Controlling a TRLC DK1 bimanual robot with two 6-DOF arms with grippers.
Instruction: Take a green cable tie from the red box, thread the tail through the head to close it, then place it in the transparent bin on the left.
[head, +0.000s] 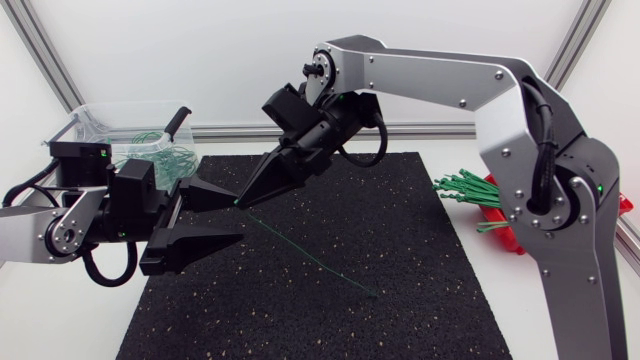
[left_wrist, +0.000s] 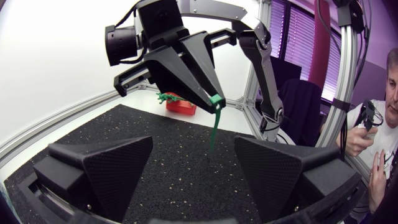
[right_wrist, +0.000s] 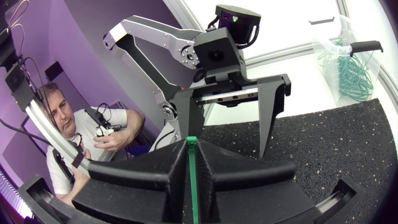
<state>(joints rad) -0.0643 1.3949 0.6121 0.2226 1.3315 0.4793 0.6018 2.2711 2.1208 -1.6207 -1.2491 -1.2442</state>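
Your right pincer (head: 243, 198) is clamped on the green cable tie (head: 305, 250) at its head end. The tail slants down away from it onto the black mat (head: 400, 230). Your left pincer (left_wrist: 193, 146), spread wide, faces the tie just ahead and sits nearer the transparent bin (head: 90, 125). No writing is legible.

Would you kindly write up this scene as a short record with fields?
right gripper: shut on the tie near its head, above the mat
tie: straight, not yet threaded, tail trailing down toward the mat
left gripper: open, facing the right gripper, holding nothing
bin: back left, holds looped ties
red box: right of the mat, loose ties sticking out
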